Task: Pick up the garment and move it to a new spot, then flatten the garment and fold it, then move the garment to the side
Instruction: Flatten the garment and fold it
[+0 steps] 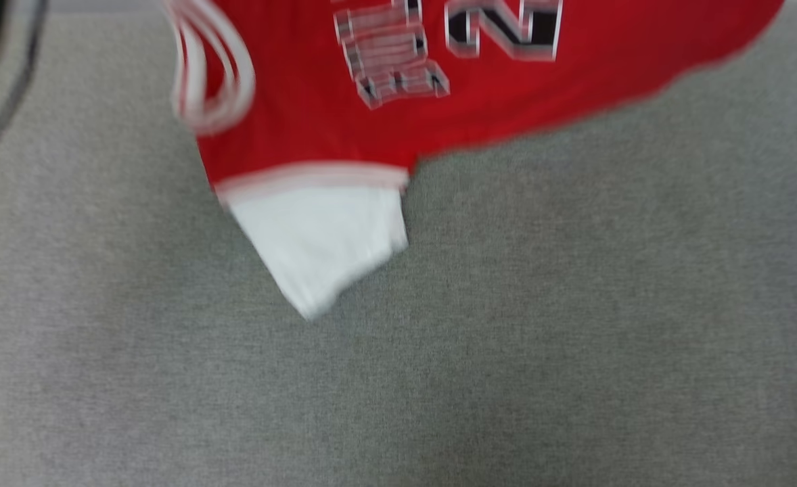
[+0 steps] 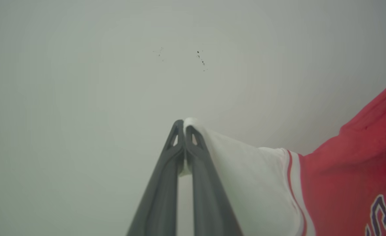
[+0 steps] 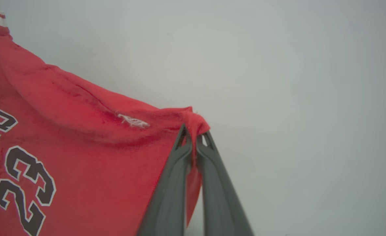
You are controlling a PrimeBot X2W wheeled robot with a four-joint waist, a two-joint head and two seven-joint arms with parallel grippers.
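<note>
Two grips: your left pincer point(image 2: 183, 127) clamps the white sleeve point(image 2: 245, 170); the garment point(image 1: 317, 128) hangs over the grey surface point(image 1: 574, 338); your right pincer point(image 3: 194, 135) clamps its red edge point(image 3: 198, 122). Judge pick-up done; placing, flattening, folding, moving aside remain.

Black "23" on the garment point(image 3: 81, 164)

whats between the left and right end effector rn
The garment hangs between them: the left end effector pinches its white sleeve in the left wrist view, the right end effector pinches a red corner in the right wrist view.
</note>
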